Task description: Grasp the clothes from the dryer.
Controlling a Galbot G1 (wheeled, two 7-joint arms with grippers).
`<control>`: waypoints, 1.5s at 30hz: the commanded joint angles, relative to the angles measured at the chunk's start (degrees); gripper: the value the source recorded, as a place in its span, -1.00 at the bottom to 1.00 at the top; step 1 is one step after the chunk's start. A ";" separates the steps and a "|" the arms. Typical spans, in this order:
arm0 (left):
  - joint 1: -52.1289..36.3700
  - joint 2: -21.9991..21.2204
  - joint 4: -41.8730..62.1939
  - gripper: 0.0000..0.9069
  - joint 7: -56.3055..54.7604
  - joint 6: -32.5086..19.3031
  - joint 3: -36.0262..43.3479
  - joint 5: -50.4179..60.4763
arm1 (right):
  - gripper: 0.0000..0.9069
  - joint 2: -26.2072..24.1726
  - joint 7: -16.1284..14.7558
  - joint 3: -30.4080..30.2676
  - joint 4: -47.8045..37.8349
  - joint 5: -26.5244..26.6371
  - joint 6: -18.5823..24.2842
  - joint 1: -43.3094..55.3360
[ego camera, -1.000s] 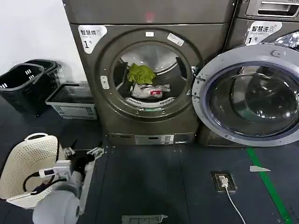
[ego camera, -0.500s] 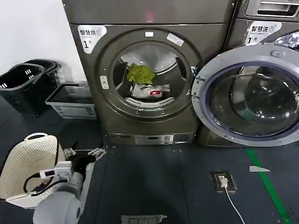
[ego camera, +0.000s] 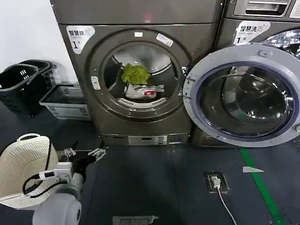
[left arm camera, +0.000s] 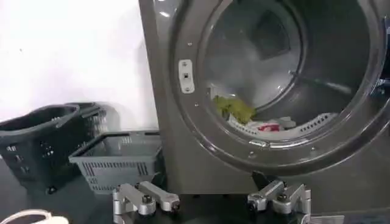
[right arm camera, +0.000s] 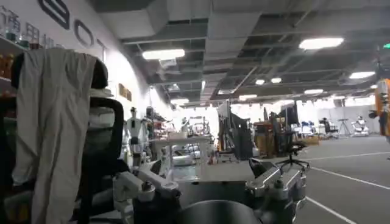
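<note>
- I've got the left gripper (ego camera: 84,153) low over the dark floor, near side, left of the dryer (ego camera: 136,70), fingers spread wide w/ nothing between them. In the left wrist view the same gripper (left arm camera: 210,201) sits below the porthole rim, aimed at the machine front.
- Right gripper (right arm camera: 207,189) faces away into the room behind, parked; fingers apart, empty.
- The clothes (ego camera: 137,82) lie inside the drum, on its floor toward the front lip, well apart from either gripper. Lime-green garment (left arm camera: 234,108) sits on top and a bit left; white one w/ red patch (left arm camera: 268,126) lies under it, to the right.
- Heap's long axis runs roughly left-right across the drum mouth, judging by the white piece; green lump is bunched, no clear direction.
- Step in hand, as I read it: approach. Reach not started into the opening.
- To do it well: lift the left arm to porthole height first, then go in straight through the centre, clear of the lower rim.
- Glass door (ego camera: 243,91) hangs open to the right, so entering from the left keeps clear of it.
- I'd set the fingers across the heap's long axis, come down over the green top and pinch deep enough to catch both layers. Soft cloth, may slip if I take only a fold.
- White perforated hamper (ego camera: 23,166) sits beside the left arm.
</note>
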 commanded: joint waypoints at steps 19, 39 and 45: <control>-0.41 0.11 0.36 1.00 0.94 2.81 0.35 0.11 | 1.00 1.05 -0.24 -1.36 0.12 -0.41 0.98 1.01; -1.09 0.82 1.92 1.00 0.79 2.81 1.33 -0.83 | 1.00 1.75 3.49 -1.66 0.28 1.70 3.95 0.44; -1.76 0.75 2.37 1.00 0.82 2.81 1.67 -0.71 | 1.00 1.49 3.74 -1.65 0.11 1.78 3.98 0.68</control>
